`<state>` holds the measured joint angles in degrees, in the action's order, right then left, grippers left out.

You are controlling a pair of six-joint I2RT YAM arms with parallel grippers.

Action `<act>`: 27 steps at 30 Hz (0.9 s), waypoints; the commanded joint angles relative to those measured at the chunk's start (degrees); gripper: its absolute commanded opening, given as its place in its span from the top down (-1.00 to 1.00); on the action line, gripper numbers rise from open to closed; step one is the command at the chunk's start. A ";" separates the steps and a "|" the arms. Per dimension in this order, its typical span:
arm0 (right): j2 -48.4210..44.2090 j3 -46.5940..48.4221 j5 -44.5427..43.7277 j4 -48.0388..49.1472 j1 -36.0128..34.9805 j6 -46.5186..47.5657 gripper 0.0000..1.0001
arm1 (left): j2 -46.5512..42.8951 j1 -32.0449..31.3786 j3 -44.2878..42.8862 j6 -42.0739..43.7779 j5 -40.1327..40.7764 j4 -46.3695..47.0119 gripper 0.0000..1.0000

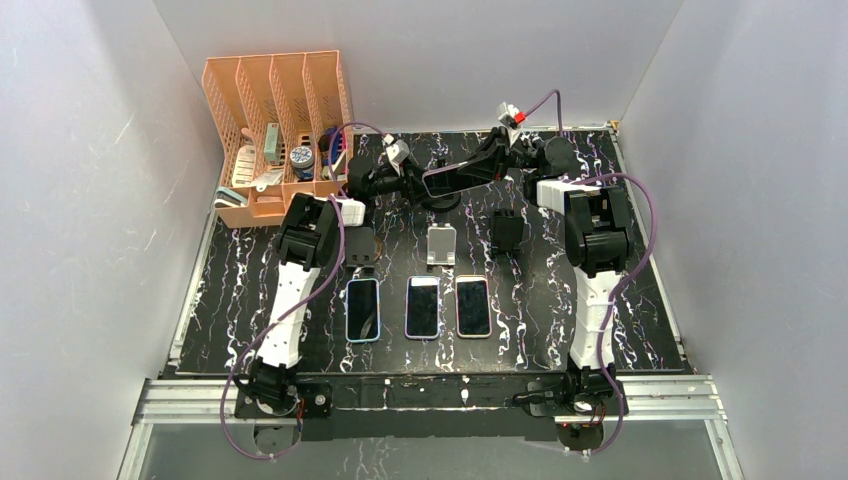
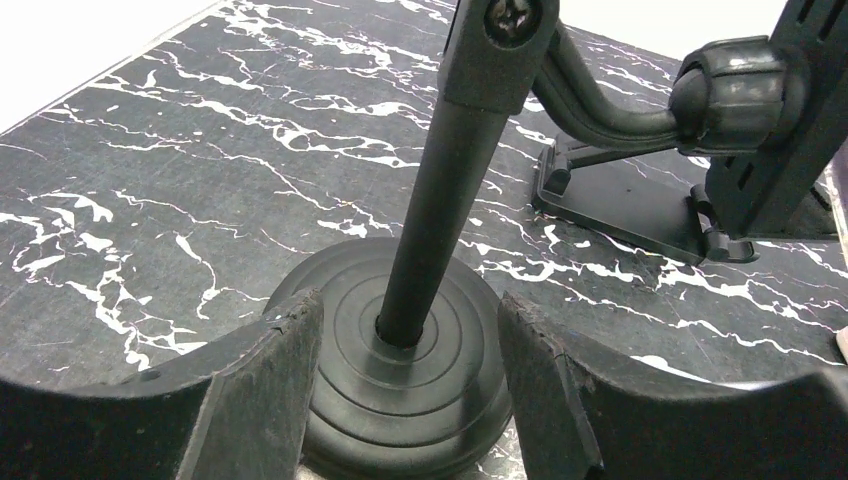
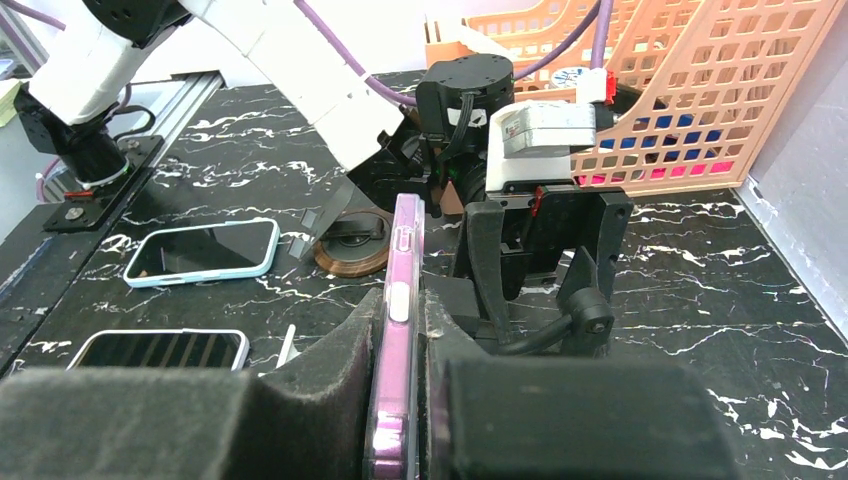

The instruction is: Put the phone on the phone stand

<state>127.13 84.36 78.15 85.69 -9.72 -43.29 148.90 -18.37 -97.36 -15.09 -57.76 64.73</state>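
My right gripper (image 3: 405, 305) is shut on a purple-cased phone (image 3: 398, 350), held on edge; in the top view the phone (image 1: 455, 180) hangs over the back middle of the table in that gripper (image 1: 492, 163). A black gooseneck stand rises from a round base (image 2: 400, 400) on a pole (image 2: 440, 190) to a clamp holder (image 3: 545, 245), its base under the phone's left end in the top view. My left gripper (image 2: 405, 300) is open, with a finger on each side of the base; I cannot tell whether they touch it. In the top view it (image 1: 415, 190) sits beside the base (image 1: 440, 203).
Three phones (image 1: 423, 307) lie side by side at the near middle. A white stand (image 1: 440, 245) and small black stands (image 1: 508, 232) (image 1: 360, 248) stand behind them. An orange organiser (image 1: 280, 130) fills the back left. Grey walls enclose the table.
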 commanded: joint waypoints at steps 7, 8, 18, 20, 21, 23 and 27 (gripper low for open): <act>0.22 2.17 -4.36 18.73 1.18 1.46 0.97 | 2.03 -1.81 -4.95 -1.40 -1.56 2.33 -0.23; 0.10 1.76 -4.80 18.72 1.19 1.89 0.97 | 2.39 -1.95 -5.56 -1.61 -1.69 2.35 -0.23; -0.50 -2.78 -8.06 18.73 1.17 6.82 0.97 | 6.26 -2.20 -8.93 -2.66 -2.72 2.44 0.49; -0.43 -3.28 -8.01 18.75 1.15 8.22 0.97 | 6.83 -2.20 -9.26 -2.71 -3.24 2.41 0.67; -0.33 -3.55 -8.09 18.73 1.19 9.03 0.97 | 7.15 -2.20 -9.45 -2.79 -3.50 2.44 0.75; 0.00 -4.03 -8.42 18.74 1.15 10.58 0.97 | 7.81 -2.11 -10.01 -3.13 -4.27 2.42 0.92; 0.07 -5.54 -9.44 18.73 1.11 14.36 0.97 | 8.97 -1.87 -10.65 -3.60 -5.52 2.42 1.00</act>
<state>127.55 80.01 73.38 86.17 -9.08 -36.07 156.27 -19.88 -106.87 -17.12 -58.24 67.85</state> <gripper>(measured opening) 0.201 0.210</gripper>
